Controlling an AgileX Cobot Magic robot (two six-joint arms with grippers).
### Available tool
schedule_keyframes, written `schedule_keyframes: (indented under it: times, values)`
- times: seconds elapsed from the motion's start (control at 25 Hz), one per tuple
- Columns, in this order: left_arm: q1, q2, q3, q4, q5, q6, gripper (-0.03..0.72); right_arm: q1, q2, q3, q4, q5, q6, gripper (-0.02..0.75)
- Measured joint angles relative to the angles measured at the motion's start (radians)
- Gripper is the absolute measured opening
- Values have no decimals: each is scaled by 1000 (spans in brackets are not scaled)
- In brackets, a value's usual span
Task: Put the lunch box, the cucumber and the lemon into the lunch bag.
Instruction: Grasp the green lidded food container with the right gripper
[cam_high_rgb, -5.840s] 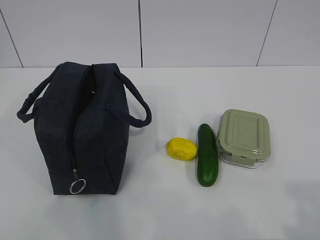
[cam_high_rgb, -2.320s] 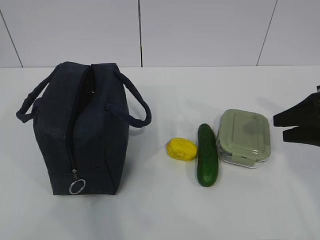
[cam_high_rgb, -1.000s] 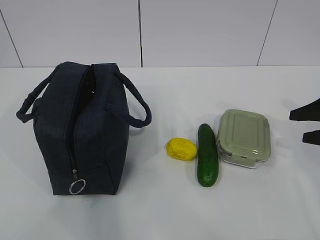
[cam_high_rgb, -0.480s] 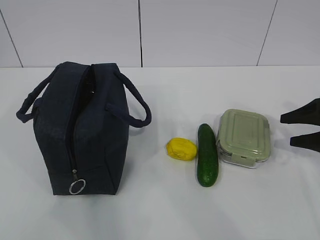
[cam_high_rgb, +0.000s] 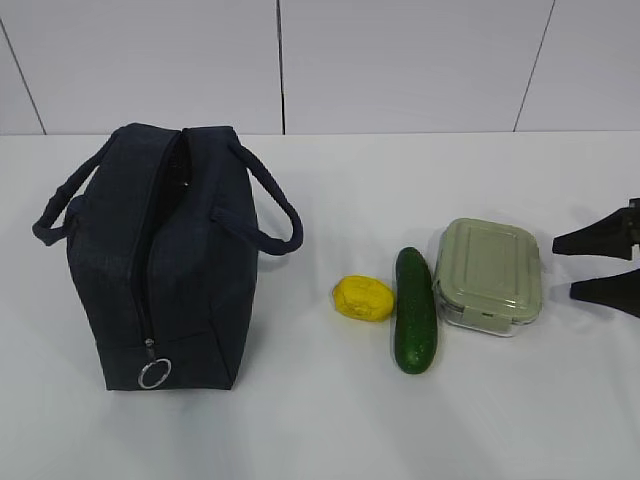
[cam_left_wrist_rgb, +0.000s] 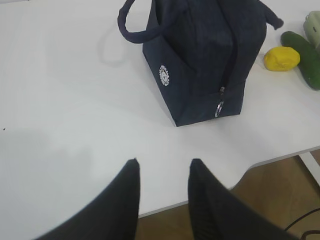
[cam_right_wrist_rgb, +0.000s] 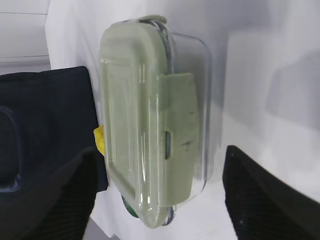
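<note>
Exterior view: right gripper wide open, empty, level beside lunch box.

The lunch bag is a dark navy, near black in shadow, with handles of the same navy and a small round white logo printed on one side; its zipper ends in a silver ring pull. The lemon is bright yellow. The cucumber is dark glossy green — plain, no markings. The lunch box has a pale sage-green lid over a clear body (the same muted green on its clips). The desk is plain white, the wall panels behind it off-white with thin dark seams. Both claws — the left claw and the right claw — are matt black.
</note>
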Motion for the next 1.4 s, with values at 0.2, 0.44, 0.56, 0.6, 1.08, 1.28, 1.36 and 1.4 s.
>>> schedule_keyframes:
  times: [0.2, 0.44, 0.56, 0.6, 1.08, 1.28, 1.36, 1.4]
  values:
    - [0, 13, 0, 2, 0, 0, 240, 4, 39, 0, 33, 0, -26, 580]
    - [0, 15, 0, 2, 0, -2, 240, 49, 67, 0, 80, 0, -96, 580]
    - [0, 15, 0, 4, 0, -2, 240, 61, 81, -12, 82, 0, -102, 580]
    - [0, 17, 0, 4, 0, -2, 240, 65, 85, -18, 82, 0, -103, 580]
    - [0, 17, 0, 4, 0, -3, 240, 94, 103, -70, 82, 0, -103, 580]
    - [0, 17, 0, 4, 0, -3, 240, 112, 106, -70, 79, 0, -104, 580]
    - [0, 17, 0, 4, 0, -3, 240, 123, 106, -70, 72, 0, -113, 580]
    - [0, 17, 0, 4, 0, -3, 240, 129, 106, -70, 70, 0, -116, 580]
